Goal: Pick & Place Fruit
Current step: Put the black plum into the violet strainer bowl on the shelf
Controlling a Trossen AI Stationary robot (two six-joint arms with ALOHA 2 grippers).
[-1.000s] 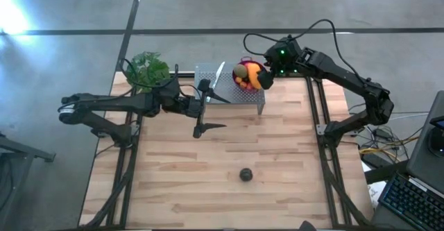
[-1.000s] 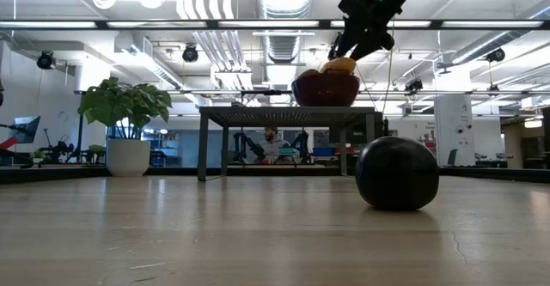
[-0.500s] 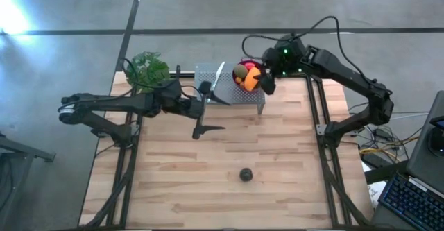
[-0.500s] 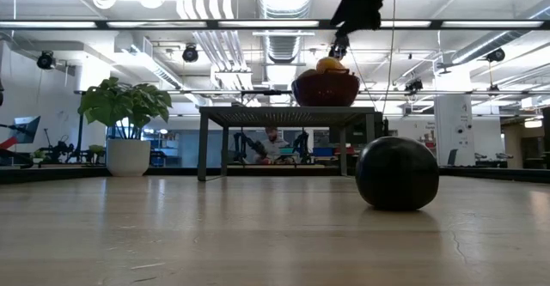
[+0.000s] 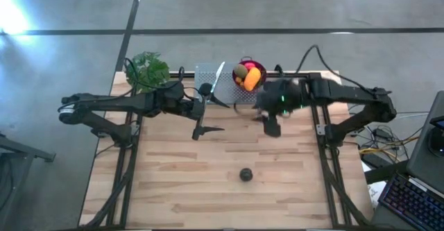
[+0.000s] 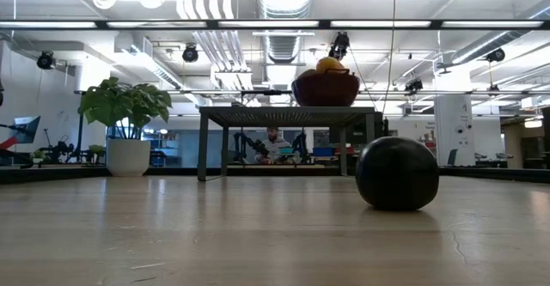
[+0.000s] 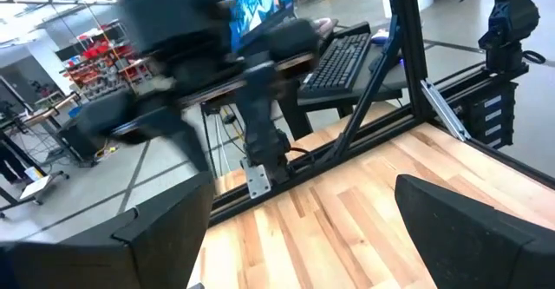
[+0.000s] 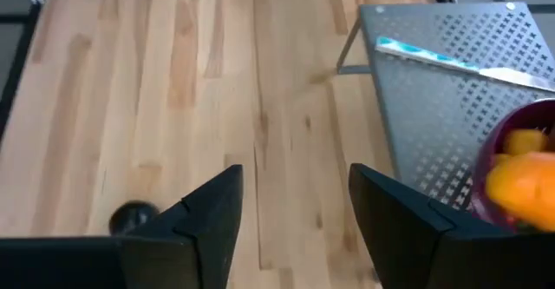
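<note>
Wooden counter (image 5: 173, 182) under the two arms, big open lab space behind it with a person sitting way back under the little stand in the low view.

What just changed: a second ago the right hand (image 5: 272, 128) was parked right over the purple bowl (image 5: 241, 64) up on the perforated metal stand (image 5: 229, 85), at about 12 o'clock on the counter. Now it has swung off the bowl and down toward the middle, roughly 1 o'clock from the dark purple ball (image 5: 245, 174). In its own wrist view the fingers (image 8: 208, 215) stand apart with nothing between them, just bare wood, so it's empty. They look to be narrowing a bit, can't say why.

Fruit status: the orange fruit (image 5: 252, 78) and the rest of the pile sit in the bowl. The olive-green one (image 5: 241, 71) is at its 10 o'clock, and there's some red in there too. The dark ball is the lone stray, sitting on the counter around 6 o'clock, well apart from the stand.

My guess is the right arm just dropped something off and is heading for that ball as the last piece.

Left hand (image 5: 199, 109) is spread wide and empty, hovering at the stand's 8 o'clock corner, just waiting near the plant (image 5: 147, 69).
</note>
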